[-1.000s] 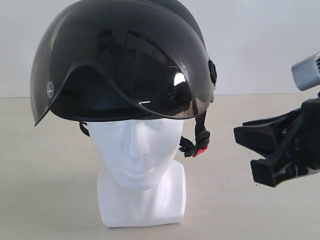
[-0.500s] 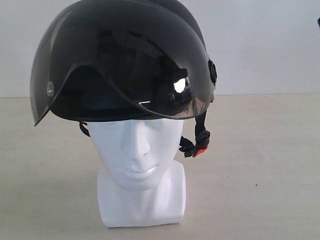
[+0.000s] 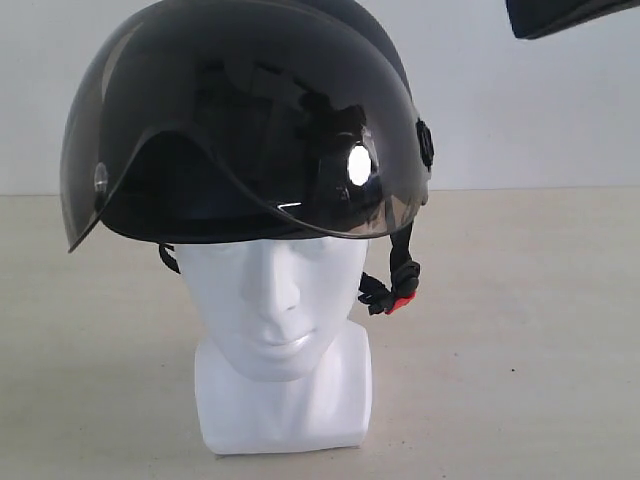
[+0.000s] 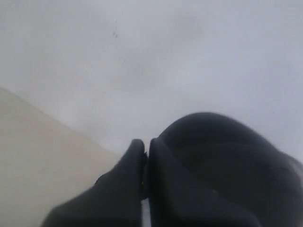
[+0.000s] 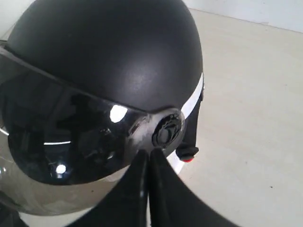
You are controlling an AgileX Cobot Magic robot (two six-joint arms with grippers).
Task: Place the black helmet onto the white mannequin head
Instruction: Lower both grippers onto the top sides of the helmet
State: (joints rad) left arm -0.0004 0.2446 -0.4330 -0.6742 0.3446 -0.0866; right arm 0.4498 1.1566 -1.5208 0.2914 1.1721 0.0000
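The black helmet (image 3: pixel 250 120) sits on the white mannequin head (image 3: pixel 275 330), its tinted visor (image 3: pixel 300 180) over the brow and the red buckle clip (image 3: pixel 403 300) hanging by the right cheek. In the right wrist view my right gripper (image 5: pixel 148 157) is shut and empty, its tips close to the visor pivot (image 5: pixel 166 130) on the helmet (image 5: pixel 113 52). In the exterior view only a dark part of the right gripper (image 3: pixel 560 18) shows, at the top right corner and apart from the helmet. My left gripper (image 4: pixel 146 152) is shut and empty, with a blurred dark dome behind it.
The head stands on a beige tabletop (image 3: pixel 520 350) in front of a plain white wall (image 3: pixel 520 110). The left arm is outside the exterior view.
The right gripper rose from mid height at the right of the helmet, left the frame, and now shows at the top right corner. Helmet and head have not moved.
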